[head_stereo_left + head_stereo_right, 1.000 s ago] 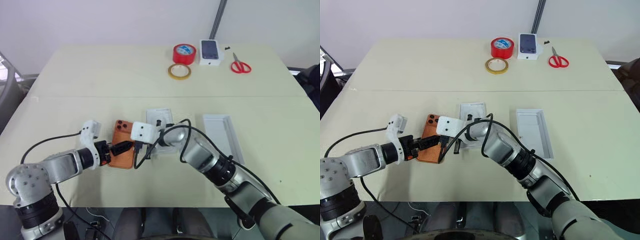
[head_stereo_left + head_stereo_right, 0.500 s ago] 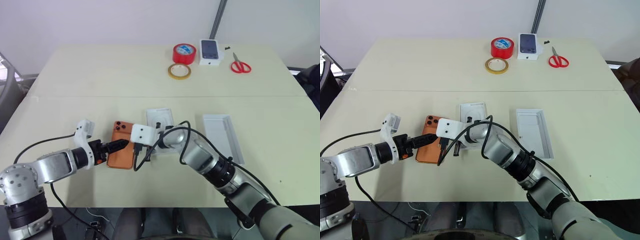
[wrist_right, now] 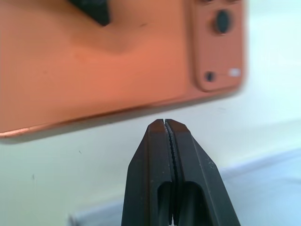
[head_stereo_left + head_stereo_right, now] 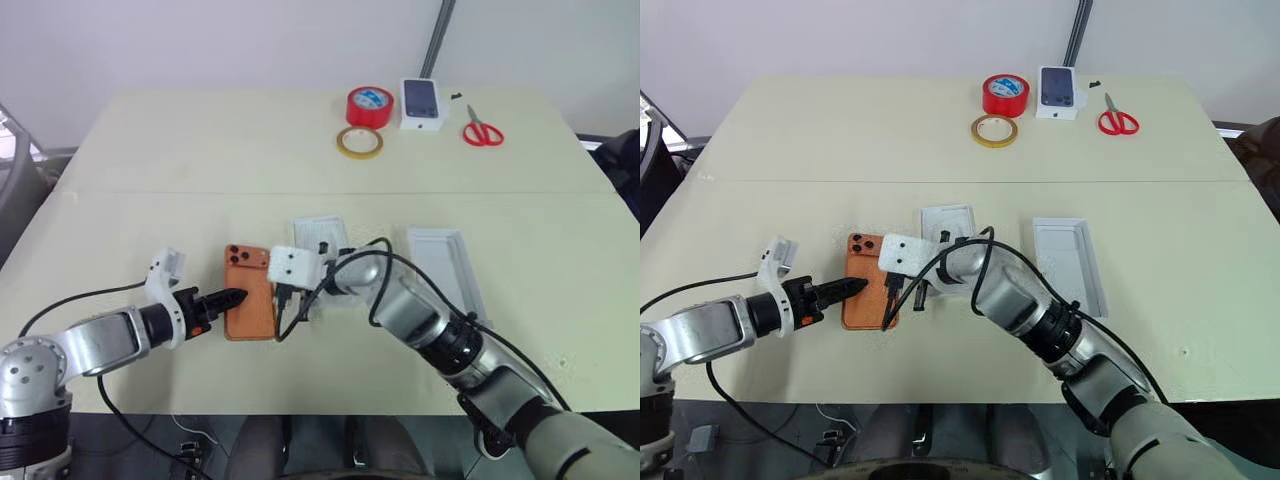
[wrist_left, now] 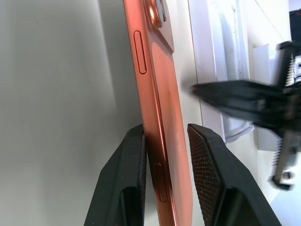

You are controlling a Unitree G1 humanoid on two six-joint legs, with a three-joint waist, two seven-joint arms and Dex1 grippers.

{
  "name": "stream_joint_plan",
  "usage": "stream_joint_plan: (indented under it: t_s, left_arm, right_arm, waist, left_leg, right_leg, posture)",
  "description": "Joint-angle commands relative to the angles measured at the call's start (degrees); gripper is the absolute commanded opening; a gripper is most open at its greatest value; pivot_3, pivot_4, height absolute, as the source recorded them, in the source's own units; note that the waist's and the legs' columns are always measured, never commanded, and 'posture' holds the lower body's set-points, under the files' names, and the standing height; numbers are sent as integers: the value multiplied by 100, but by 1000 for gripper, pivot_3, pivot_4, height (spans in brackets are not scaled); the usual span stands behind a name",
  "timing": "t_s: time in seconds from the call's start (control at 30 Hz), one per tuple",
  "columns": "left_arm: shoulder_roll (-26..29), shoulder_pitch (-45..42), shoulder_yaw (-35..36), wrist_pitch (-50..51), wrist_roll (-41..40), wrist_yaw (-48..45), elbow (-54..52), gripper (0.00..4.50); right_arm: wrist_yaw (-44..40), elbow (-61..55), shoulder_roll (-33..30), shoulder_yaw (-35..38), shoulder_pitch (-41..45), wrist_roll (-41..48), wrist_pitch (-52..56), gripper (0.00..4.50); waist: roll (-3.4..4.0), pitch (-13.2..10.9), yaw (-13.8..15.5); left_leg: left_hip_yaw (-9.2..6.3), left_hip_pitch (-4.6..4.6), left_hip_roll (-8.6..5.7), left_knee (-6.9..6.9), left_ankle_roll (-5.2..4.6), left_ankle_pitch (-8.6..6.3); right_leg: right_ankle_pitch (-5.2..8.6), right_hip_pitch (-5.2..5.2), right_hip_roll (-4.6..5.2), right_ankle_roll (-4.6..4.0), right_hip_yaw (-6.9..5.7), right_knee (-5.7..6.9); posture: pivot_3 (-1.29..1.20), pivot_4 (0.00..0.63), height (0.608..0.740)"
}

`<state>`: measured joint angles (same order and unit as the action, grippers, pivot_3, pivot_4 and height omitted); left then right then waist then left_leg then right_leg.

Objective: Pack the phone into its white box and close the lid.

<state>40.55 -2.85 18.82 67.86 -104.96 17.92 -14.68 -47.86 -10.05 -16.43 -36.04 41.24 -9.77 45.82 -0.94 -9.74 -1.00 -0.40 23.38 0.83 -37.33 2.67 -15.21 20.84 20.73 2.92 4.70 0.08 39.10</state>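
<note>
The orange phone [image 4: 255, 305] lies back up near the table's front, its camera block at the far end. My left gripper [image 4: 232, 296] comes in from the left. Its fingers are closing about the phone's left long edge, one pad facing each face, as the left wrist view shows [image 5: 164, 132]. My right gripper [image 4: 284, 296] is shut on nothing, its tip just off the phone's right edge [image 3: 163, 123]. The white box [image 4: 318, 230] lies right of the phone, mostly covered by my right arm. Farther right, the lid [image 4: 447, 270] lies open side up.
At the table's far edge stand a red tape roll [image 4: 369, 105], a yellow tape ring [image 4: 359, 142], a small white carton printed with a dark phone [image 4: 420, 103] and red scissors [image 4: 481, 130]. Black cables loop off both wrists near the phone.
My left gripper is closing from wide open onto the phone's left edge. The phone has turned from slanted to nearly square with the table. My right gripper has backed slightly off to the right.
</note>
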Motion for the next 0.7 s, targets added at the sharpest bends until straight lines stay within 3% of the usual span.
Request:
stream_joint_plan:
  t_s: [0.03, 0.07, 0.2, 0.3, 0.4, 0.57, 0.7]
  left_arm:
    - [184, 65, -106, -333, -347, 17, -79, 556]
    - [214, 87, -126, -410, -399, 18, -75, 91]
    - [361, 158, -152, -719, -669, -7, -50, 36]
    - [277, 153, -31, -981, -800, -90, 18, 36]
    - [9, 12, 156, -1257, -804, -166, 7, 36]
    - [-602, -490, -115, -1631, -804, 217, -182, 36]
    - [-1218, -879, -581, -1914, -804, 680, -196, 36]
  right_arm:
    - [-131, -675, -86, 441, 56, 317, 243, 0]
    - [-168, -817, -138, 550, 44, 411, 326, 0]
    - [-189, -1176, -371, 1000, -40, 708, 415, 0]
    - [-186, -1302, -568, 1461, -355, 1006, -140, 0]
    - [-313, -1309, -902, 2049, -848, 1312, -917, 0]
    - [-802, -1108, -1511, 3158, -1391, 2320, -540, 0]
    - [-835, -1016, -1967, 3660, -1751, 2548, -669, 0]
  waist:
    - [1, -1, 0]
    - [-1, 0, 0]
    - [3, -2, -8]
    - [3, -2, -5]
    - [0, -5, 35]
    - [-5, -9, 38]
    - [-4, -9, 30]
  left_leg:
    - [0, 1, 0, 1, 0, 0]
    - [0, 0, 0, 3, 0, 0]
    - [1, -1, 2, 8, -2, -1]
    - [1, 0, 2, 8, -3, -2]
    - [1, 0, 1, 8, -9, -5]
    - [1, 0, -1, -3, -35, -19]
    - [1, -2, 0, -7, -39, -20]
  right_leg:
    - [0, 2, 0, 0, 0, 0]
    - [0, 1, 0, 0, 0, 0]
    - [1, 2, 0, -2, 1, -3]
    - [1, 1, 0, -3, 1, -5]
    - [2, -3, 1, -3, 0, -8]
    - [1, -18, 3, -3, -5, -14]
    - [1, -24, 2, -2, -6, -17]
  posture:
    - [0, 150, 740]
    - [0, 150, 740]
    - [0, 150, 740]
    - [0, 150, 740]
    - [0, 150, 740]
    - [0, 150, 740]
    - [0, 150, 740]
